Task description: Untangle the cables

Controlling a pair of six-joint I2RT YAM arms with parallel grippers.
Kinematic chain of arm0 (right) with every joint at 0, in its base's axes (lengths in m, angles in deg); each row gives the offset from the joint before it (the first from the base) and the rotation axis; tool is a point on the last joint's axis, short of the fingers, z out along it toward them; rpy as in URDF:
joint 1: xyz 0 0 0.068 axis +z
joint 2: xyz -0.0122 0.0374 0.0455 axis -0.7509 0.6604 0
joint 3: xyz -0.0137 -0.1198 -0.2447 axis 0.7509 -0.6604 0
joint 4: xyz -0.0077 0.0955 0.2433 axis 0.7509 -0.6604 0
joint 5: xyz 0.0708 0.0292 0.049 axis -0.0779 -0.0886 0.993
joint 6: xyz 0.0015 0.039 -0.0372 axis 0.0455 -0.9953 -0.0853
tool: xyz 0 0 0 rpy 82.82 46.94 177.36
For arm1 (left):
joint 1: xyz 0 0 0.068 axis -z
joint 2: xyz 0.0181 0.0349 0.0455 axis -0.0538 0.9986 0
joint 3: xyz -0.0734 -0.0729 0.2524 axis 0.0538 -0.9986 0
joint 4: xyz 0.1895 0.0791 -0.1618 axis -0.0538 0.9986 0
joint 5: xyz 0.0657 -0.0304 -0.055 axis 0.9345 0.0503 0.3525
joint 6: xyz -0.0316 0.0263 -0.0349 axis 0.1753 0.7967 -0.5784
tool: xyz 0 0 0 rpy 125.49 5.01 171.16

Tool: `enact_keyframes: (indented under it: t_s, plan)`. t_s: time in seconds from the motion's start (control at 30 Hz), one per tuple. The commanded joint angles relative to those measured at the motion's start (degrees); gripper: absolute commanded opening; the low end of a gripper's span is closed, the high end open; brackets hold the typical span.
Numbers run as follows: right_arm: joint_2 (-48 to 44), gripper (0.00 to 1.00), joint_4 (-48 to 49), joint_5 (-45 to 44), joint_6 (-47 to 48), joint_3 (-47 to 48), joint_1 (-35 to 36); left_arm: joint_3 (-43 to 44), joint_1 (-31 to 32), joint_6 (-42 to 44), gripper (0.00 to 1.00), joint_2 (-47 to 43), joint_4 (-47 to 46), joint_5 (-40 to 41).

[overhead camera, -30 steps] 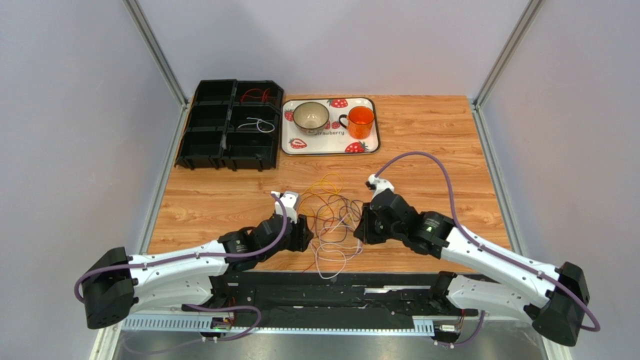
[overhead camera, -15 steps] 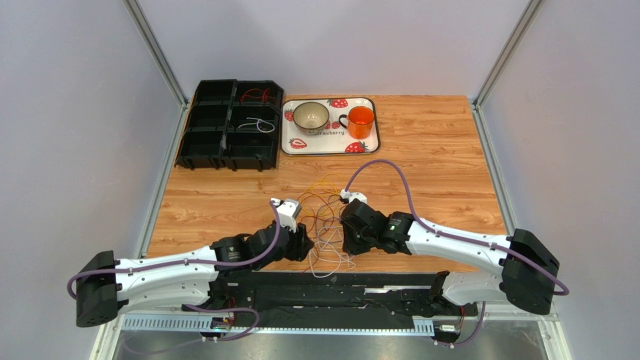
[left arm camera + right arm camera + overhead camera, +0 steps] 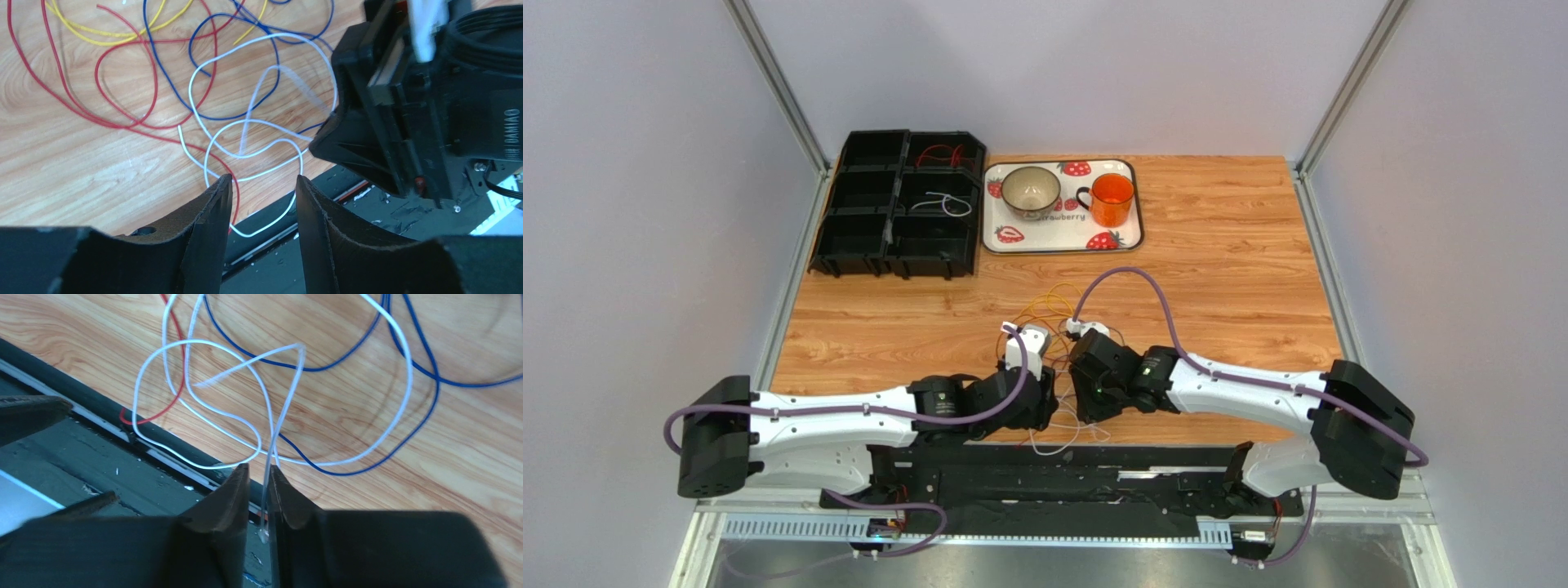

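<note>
The cables [image 3: 1052,316] lie in a loose tangle on the wooden table between my two grippers. In the left wrist view I see white [image 3: 258,128], red [image 3: 123,116], blue [image 3: 178,92] and yellow [image 3: 92,37] strands. My left gripper [image 3: 263,184] is open and empty, with a white loop lying under the gap at the table's near edge. My right gripper [image 3: 258,473] is slightly open around a white cable [image 3: 283,410], which rises taut from the table into its fingers. In the top view the left gripper [image 3: 1044,407] and the right gripper [image 3: 1085,404] are close together.
A black compartment organiser [image 3: 891,202] at the back left holds a red and a white strand. A strawberry tray [image 3: 1063,233] beside it carries a bowl [image 3: 1030,188] and an orange mug [image 3: 1112,196]. The black base rail [image 3: 1063,459] runs along the near edge.
Both arms have closed in on the tangle: the left gripper moved right, the right gripper moved left and nearer, and the two now almost meet at the near edge.
</note>
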Motion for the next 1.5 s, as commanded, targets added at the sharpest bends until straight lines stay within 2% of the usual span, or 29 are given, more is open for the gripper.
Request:
enact_keyframes:
  t_s: [0.0, 0.03, 0.2, 0.3, 0.47, 0.63, 0.73, 0.97, 1.17, 1.47]
  plan:
    - [-5.15, 0.32, -4.31, -4.36, 0.85, 2.39, 0.36, 4.35, 0.54, -3.06, 0.51, 2.48, 4.41, 2.40]
    - [-6.11, 0.41, -6.49, -5.06, 0.76, 2.66, 0.36, 4.97, 0.54, -3.68, 0.51, 2.83, 5.98, 2.67]
    - [-14.54, 0.65, -12.66, -9.19, -0.12, 4.50, 0.27, 7.96, 0.54, -8.59, 0.51, 3.89, 8.90, 3.46]
    - [-18.67, 0.68, -16.08, -11.04, -1.00, 5.56, 0.27, 8.93, 0.89, -10.27, 0.51, 5.29, 8.90, 3.37]
    - [-24.48, 0.69, -20.31, -13.51, -1.97, 5.39, 0.27, 12.96, 2.03, -12.38, 0.56, 12.47, 10.65, 3.81]
    - [-30.02, 0.70, -20.49, -14.04, -3.37, 2.84, 0.27, 17.97, 3.00, -21.43, 0.58, 20.05, 16.26, 6.18]
    - [-31.52, 0.70, -20.75, -14.12, -3.81, 1.69, 0.27, 22.72, 3.00, -25.83, 0.59, 24.79, 23.20, 8.11]
    - [-33.11, 0.70, -20.84, -13.86, -3.90, 0.37, 0.27, 30.11, 3.00, -28.99, 0.59, 34.64, 29.29, 8.73]
    - [-33.46, 0.70, -20.40, -13.25, -3.81, -0.42, 0.27, 30.73, 2.39, -28.56, 0.59, 37.55, 29.29, 8.82]
    - [-33.20, 0.70, -19.44, -12.98, -4.25, -1.56, 0.27, 27.47, 1.33, -25.31, 0.59, 38.60, 19.10, 5.48]
